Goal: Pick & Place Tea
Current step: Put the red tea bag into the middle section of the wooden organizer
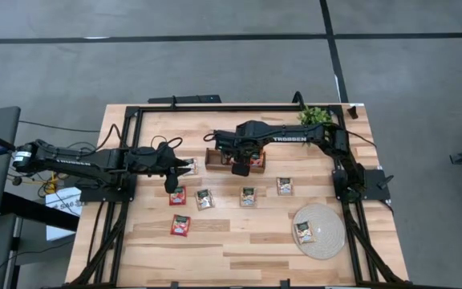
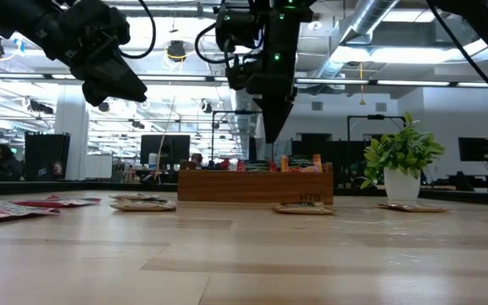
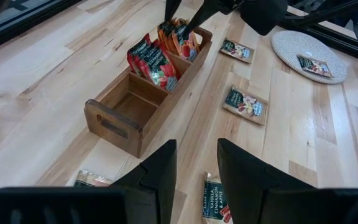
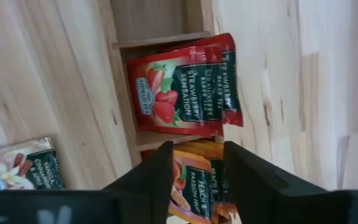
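Note:
A wooden box (image 1: 215, 158) with three compartments stands mid-table. Its middle compartment holds red tea sachets (image 4: 185, 87), an end one holds orange sachets (image 4: 194, 180), and the other end (image 3: 129, 106) is bare. My right gripper (image 4: 194, 168) hangs open directly above the orange sachets, nothing between its fingers. My left gripper (image 3: 196, 165) is open and hovers just left of the box, above a beige sachet (image 3: 216, 202). Loose tea lies in front of the box: a red sachet (image 1: 177, 195), beige ones (image 1: 204, 199) (image 1: 248, 196) (image 1: 285, 186), and another red one (image 1: 180, 225).
A round woven mat (image 1: 333, 217) at the front right carries one beige sachet (image 1: 305, 233). A green plant (image 1: 318, 116) stands at the back right corner. Black frame rails run along the table's back and sides. Bare wood lies toward the front edge.

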